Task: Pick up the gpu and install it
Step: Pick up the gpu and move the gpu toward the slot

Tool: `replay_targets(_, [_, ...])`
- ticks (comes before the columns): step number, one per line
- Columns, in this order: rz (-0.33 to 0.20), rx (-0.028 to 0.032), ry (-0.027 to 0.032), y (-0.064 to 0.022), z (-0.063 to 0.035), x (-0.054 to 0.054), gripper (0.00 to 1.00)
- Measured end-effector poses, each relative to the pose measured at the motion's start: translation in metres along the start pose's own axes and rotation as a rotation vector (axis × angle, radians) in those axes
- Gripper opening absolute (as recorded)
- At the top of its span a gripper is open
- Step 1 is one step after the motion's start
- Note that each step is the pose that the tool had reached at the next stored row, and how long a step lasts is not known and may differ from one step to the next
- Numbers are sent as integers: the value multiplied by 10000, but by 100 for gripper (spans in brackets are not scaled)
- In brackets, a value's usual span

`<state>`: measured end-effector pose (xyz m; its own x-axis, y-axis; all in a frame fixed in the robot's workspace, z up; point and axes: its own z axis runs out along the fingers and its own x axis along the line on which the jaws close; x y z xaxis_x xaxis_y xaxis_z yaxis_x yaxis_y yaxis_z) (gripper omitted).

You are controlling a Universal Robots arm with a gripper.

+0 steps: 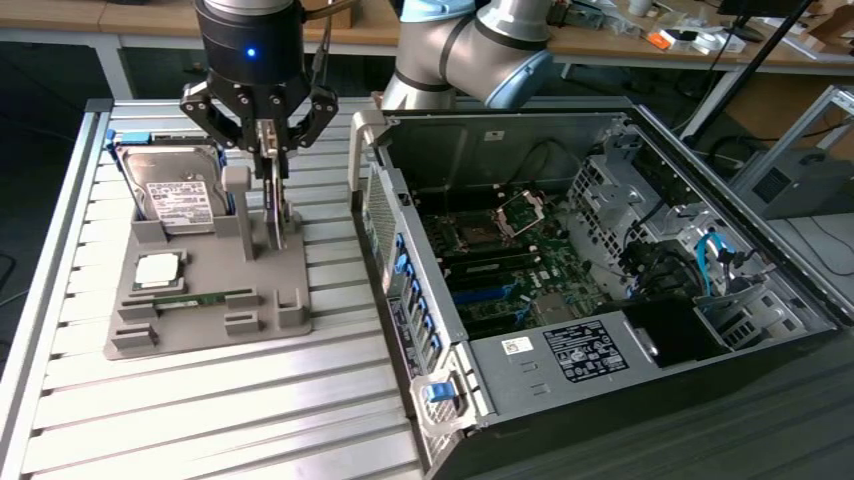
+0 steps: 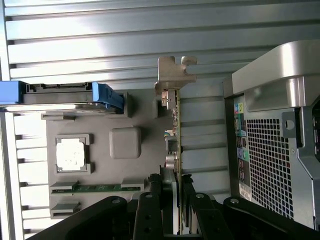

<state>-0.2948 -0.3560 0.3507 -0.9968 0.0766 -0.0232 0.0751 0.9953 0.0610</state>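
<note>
**One step part-done: gpu gripped, install outstanding**

- Hand (image 1: 274,150) was down over the grey parts fixture (image 1: 200,335) on the counter (image 1: 200,420), at the exterior view's left.
- Its fingers were clenched on the top edge of the gpu (image 1: 276,205), one on each face of the card. The wrist view showed them tight against the board with no gap.
- The gpu stood upright on edge at its slot in the fixture, with its metal bracket end pointing away from the hand.
- Couldn't tell whether the card had cleared the slot. Its lower edge looked level with the fixture posts, so I judged it seated or barely lifted.
- The other parts sat untouched in the fixture: hard drive (image 1: 180,195) upright just beside the gpu, processor chip (image 1: 158,268) flat in its pocket, memory stick (image 1: 200,298) lying in its groove.
- The open pc case (image 1: 467,150) lay next to the fixture at the exterior view's right, with the motherboard (image 1: 494,260) exposed. The gpu was wholly outside the case, well apart from the board.

Status as I read it:
- Grasp made.
- Lift-out unconfirmed.
- Carry to the case and seating in a board slot were both left to do.
</note>
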Motion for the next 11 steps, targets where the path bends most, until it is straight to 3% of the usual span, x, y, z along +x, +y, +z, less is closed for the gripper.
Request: replay_targets(11, [0,1,1,1,-22,0,27])
